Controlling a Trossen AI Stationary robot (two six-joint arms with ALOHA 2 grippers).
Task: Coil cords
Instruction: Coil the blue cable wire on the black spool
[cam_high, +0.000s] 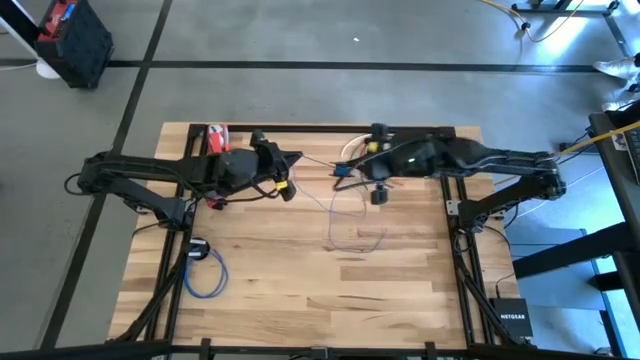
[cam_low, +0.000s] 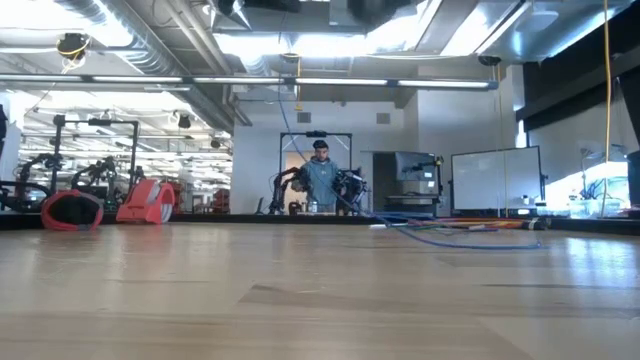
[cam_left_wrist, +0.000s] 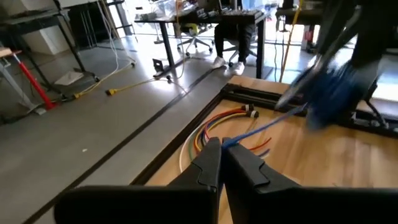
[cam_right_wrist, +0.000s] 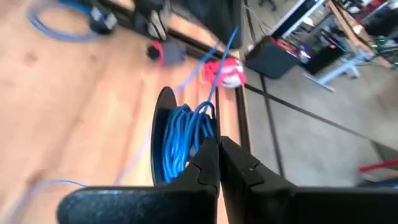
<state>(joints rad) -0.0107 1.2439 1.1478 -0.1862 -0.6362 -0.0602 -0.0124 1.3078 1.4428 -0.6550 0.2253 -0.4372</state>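
- High view shows both arms meeting over the far half of the wooden table (cam_high: 300, 290), the left gripper (cam_high: 292, 160) and right gripper (cam_high: 340, 170) near each other above its middle.
- Right wrist view: the right gripper (cam_right_wrist: 219, 146) is clenched on the thin black rim of a spool, with blue cord (cam_right_wrist: 180, 140) wound between its two discs.
- Left wrist view: the left gripper (cam_left_wrist: 222, 148) is pinched on the free run of the same blue cord (cam_left_wrist: 261, 127), which stretches across to the right arm.
- Handling, as I judge it: the cord is thin, light and limp; it sags, springs out of its loops if let go, and slips through a loose pinch. Best held by the spool's rim, clear of the wound cord, with the other gripper on the straight run close to the spool.
- From the grippers a slack tail (cam_high: 345, 225) drops onto the table and trails toward its near side.
- Beside the far table edge, just behind the grippers, lies a fan of red, orange and white cords (cam_left_wrist: 214, 124); these could snag.
- A second blue cord (cam_high: 222, 284), coiled, lies near the table's left edge, well clear.
- A red object (cam_high: 217, 135) sits at the far edge, beside the left arm.
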